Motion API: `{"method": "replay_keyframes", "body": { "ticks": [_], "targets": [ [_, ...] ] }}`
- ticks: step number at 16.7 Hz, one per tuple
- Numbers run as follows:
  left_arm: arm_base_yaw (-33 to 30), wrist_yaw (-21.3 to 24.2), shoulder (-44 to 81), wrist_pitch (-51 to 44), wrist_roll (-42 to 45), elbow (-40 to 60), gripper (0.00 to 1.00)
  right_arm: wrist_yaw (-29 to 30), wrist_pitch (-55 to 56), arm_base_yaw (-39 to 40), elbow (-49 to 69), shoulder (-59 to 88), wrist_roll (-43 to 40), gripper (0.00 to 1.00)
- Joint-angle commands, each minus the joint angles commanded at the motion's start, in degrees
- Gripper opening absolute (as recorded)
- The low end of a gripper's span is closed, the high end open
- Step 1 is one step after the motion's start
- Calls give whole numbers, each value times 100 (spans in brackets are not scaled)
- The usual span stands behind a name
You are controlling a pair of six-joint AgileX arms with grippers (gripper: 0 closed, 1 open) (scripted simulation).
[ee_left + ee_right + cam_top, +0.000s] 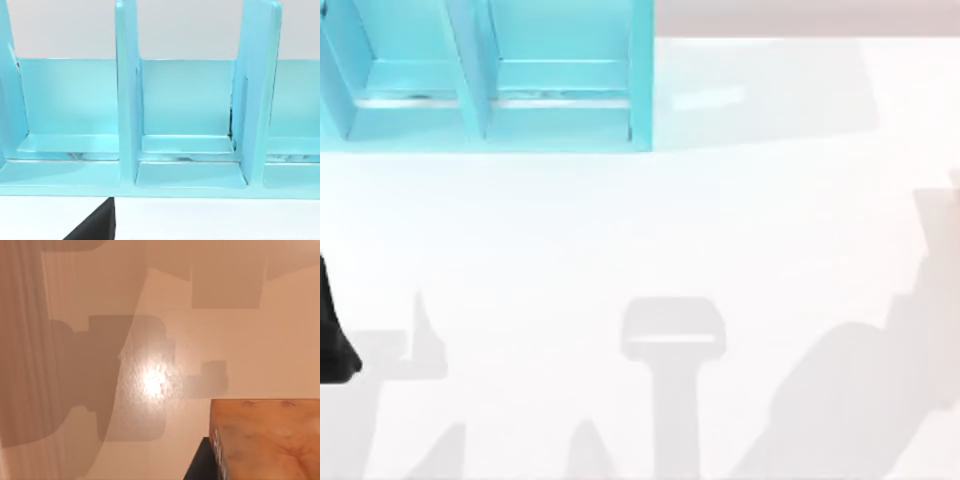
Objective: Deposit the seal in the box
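The box (pixel 485 75), glossy turquoise, sits at the far left of the table (pixel 640 240), its upright dividers splitting it into compartments open toward the near side. The left wrist view looks straight into those compartments (pixel 187 115); they hold nothing.

The left arm (pixel 335 335) shows as a dark shape at the table's left edge; claw state cannot be told.

The seal (pixel 267 440) fills a corner of the right wrist view, tan-orange face toward the camera, with a dark part just beside it. Its long axis cannot be judged. Whether the right claw grips it cannot be told.
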Motion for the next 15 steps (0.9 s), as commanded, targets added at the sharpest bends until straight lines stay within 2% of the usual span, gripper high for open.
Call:
{"method": "replay_keyframes", "body": {
  "ticks": [11, 15],
  "targets": [
    [0, 0, 0, 0, 0, 0, 100, 0, 0, 0, 0, 0, 0, 98],
    [0, 0, 0, 0, 0, 0, 100, 0, 0, 0, 0, 0, 0, 100]
  ]
}}
